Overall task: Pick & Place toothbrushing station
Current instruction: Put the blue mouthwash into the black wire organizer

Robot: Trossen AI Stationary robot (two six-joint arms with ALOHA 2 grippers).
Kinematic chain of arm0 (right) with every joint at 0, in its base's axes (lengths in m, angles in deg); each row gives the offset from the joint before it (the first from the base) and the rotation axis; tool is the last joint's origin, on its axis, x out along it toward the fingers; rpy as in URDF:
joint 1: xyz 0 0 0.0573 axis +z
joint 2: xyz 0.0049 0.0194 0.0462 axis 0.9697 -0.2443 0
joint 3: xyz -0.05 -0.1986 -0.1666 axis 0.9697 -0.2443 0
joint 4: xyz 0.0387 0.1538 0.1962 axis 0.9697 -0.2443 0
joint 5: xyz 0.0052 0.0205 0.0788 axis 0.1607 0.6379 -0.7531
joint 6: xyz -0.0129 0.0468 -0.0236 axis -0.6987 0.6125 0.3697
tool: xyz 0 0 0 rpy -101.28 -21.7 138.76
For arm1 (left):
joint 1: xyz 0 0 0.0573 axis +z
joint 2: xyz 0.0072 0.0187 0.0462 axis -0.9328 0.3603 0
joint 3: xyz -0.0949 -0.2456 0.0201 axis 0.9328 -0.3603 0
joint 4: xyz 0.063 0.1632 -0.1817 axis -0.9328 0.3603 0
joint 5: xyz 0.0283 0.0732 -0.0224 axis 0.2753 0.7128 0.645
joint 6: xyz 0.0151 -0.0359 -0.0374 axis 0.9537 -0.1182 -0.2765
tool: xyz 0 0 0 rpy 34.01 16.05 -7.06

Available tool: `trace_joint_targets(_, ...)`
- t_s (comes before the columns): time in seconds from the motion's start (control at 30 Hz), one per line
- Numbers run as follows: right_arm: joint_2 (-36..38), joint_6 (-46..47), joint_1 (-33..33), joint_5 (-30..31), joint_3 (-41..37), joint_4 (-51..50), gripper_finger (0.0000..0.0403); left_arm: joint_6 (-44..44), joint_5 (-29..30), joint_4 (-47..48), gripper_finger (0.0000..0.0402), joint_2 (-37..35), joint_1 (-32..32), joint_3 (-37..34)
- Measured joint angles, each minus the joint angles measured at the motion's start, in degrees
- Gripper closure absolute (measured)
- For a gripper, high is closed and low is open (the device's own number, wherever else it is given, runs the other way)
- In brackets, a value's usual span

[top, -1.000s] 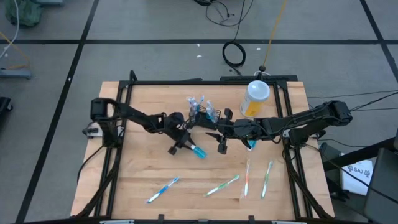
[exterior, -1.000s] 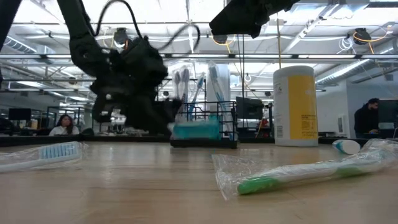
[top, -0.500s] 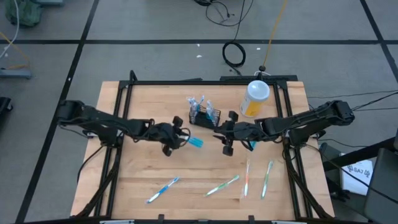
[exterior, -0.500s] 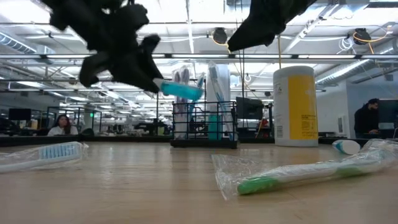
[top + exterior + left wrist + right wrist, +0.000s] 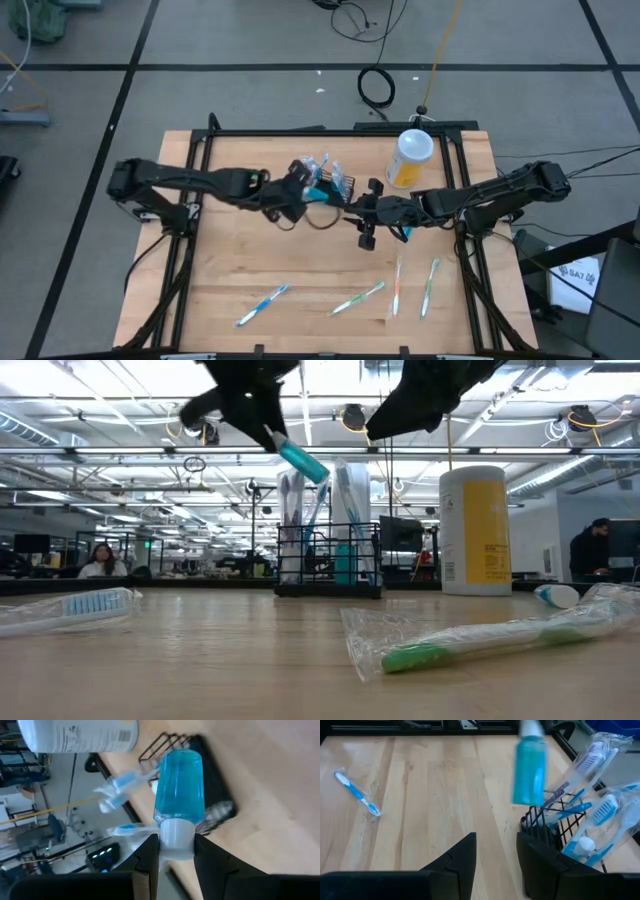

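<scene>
Above the black wire caddy [image 5: 327, 186], left hand [image 5: 176, 852] grips a translucent blue bottle [image 5: 179, 785].

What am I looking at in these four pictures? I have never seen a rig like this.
Two dark robot arms work at a wooden table. One camera looks straight down, one sits at table height, and one rides on each wrist. The left gripper, raised above the table, is shut on the white cap of a small blue bottle, holding it over a black wire caddy that already stands wrapped toothbrushes upright. The right gripper hangs open beside the caddy, holding nothing. A yellow bottle with a white lid stands behind, and more wrapped toothbrushes lie flat along the table's front.
</scene>
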Motion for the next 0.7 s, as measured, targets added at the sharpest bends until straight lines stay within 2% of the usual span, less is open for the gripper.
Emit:
trace_joint_targets(0.17,0.0,1.14,0.0,-0.13,0.01,-1.71,0.0271,7.28,2.49,4.86,0.0309,7.7,2.03,7.59)
trace_joint_targets(0.33,0.0,5.41,0.92,-0.28,0.02,-10.55,0.0271,13.42,3.36,5.81,0.0309,12.24,4.69,10.17)
trace_joint_targets(0.47,0.0,8.36,1.53,-0.24,0.02,-15.98,0.0271,15.82,4.98,5.34,0.0309,13.03,6.37,10.19)
trace_joint_targets(0.7,0.0,7.99,1.6,-0.21,-3.65,-14.8,0.0271,16.6,3.78,5.4,0.0309,13.01,7.29,10.21)
